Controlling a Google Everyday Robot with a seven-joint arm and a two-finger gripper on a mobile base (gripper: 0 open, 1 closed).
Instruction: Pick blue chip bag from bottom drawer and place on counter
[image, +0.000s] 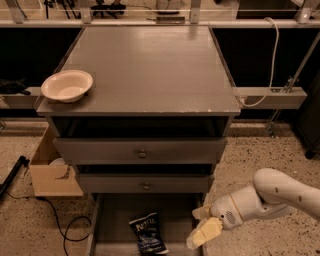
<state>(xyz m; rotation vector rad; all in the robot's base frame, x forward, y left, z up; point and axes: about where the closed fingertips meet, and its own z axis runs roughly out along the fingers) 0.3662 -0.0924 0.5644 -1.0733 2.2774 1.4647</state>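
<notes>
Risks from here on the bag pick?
The gripper hangs at the right edge of the bottom drawer, jaws open; swinging toward the chip bag may clip that side. The bag lies flat and crinkled on the drawer floor, so the jaws might slip. A bowl sits front left on the counter; place away from it.
</notes>
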